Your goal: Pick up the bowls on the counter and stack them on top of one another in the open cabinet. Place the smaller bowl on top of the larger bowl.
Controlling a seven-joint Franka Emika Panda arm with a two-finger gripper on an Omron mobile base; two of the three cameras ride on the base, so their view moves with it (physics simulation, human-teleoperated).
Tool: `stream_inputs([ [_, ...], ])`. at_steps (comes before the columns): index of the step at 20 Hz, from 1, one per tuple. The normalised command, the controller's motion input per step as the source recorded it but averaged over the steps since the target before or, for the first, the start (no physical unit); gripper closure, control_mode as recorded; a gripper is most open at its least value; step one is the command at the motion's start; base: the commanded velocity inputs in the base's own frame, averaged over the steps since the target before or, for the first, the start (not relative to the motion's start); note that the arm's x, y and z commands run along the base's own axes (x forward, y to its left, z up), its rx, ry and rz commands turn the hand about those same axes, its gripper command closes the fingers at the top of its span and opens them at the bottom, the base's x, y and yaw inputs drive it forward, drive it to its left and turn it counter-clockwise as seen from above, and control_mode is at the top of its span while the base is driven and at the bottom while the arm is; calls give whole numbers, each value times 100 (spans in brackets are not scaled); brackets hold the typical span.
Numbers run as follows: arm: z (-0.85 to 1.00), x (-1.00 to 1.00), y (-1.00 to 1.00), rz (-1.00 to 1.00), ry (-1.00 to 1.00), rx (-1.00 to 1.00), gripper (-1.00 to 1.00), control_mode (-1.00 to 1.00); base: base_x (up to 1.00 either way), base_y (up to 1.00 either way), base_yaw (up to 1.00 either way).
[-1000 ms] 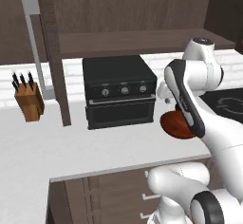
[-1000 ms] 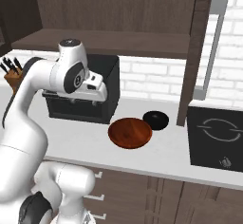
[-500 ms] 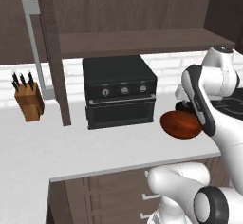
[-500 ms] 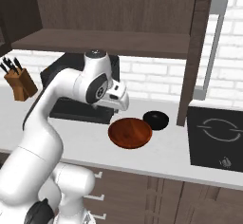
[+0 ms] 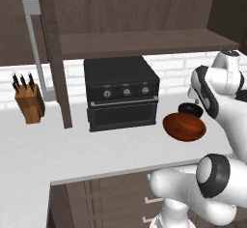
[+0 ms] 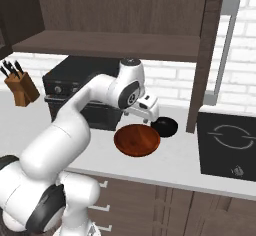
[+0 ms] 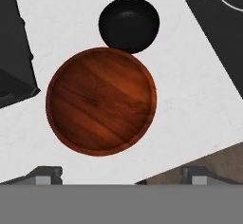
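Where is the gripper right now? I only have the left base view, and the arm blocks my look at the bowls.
Observer: The gripper hangs over the counter, above the far edge of the larger bowl.
Operator: Is it holding anything?
Observer: No, the hand view shows the finger tips wide apart with nothing between them.
Operator: Are the two bowls touching?
Observer: In the hand view the smaller bowl sits right against the larger bowl's rim; they look to be touching.
Operator: What lies past the bowls?
Observer: A black cooktop, beyond the cabinet's side panel.

Two rear base views; hand view straight down over counter (image 7: 190, 76).
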Motion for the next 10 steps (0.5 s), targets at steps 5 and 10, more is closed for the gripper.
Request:
stream_inputs([
  [5, -19, 50, -58, -5, 7, 11, -100, -100, 0, 0, 0],
  [10, -30, 48, -38, 0, 6, 11, -100, -100, 0, 0, 0],
])
